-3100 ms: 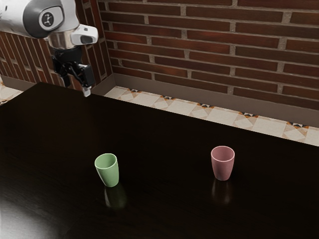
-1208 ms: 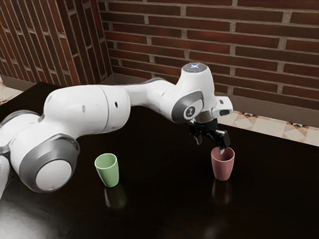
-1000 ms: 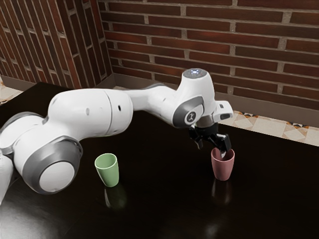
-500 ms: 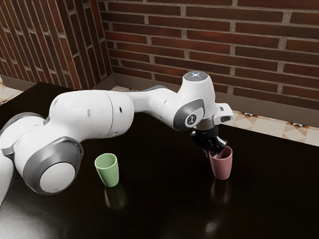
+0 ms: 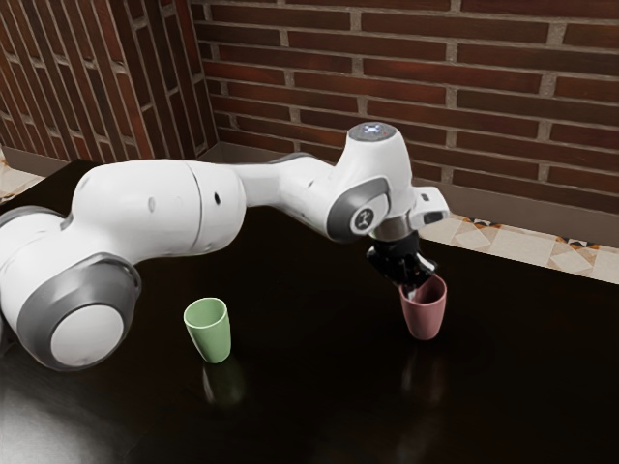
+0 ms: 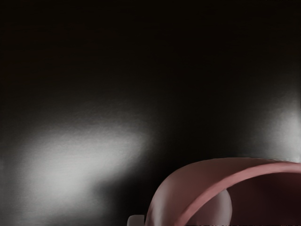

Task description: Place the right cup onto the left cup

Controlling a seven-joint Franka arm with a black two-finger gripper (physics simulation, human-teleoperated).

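The gripper [image 5: 410, 286] is shut on the near-left rim wall of the pink cup [image 5: 425, 311], one finger inside the cup and one outside. The pink cup hangs upright with a slight tilt, just above the table. In the wrist view the pink cup [image 6: 188, 181] shows its rim and part of its inside, with the gripper [image 6: 162, 219] at its wall. The green cup [image 5: 209, 332] stands upright, mouth up, on the table toward the exterior view's left.
The dark, glossy table [image 5: 319, 387] lies under both cups. The arm reaches across above it, behind the green cup. A brick wall [image 5: 484, 97] rises beyond the table's far edge.
The arm came over from the far left and went down to the pink cup. The gripper closed on its wall, and the cup has risen a little and shifted slightly toward the exterior view's left.
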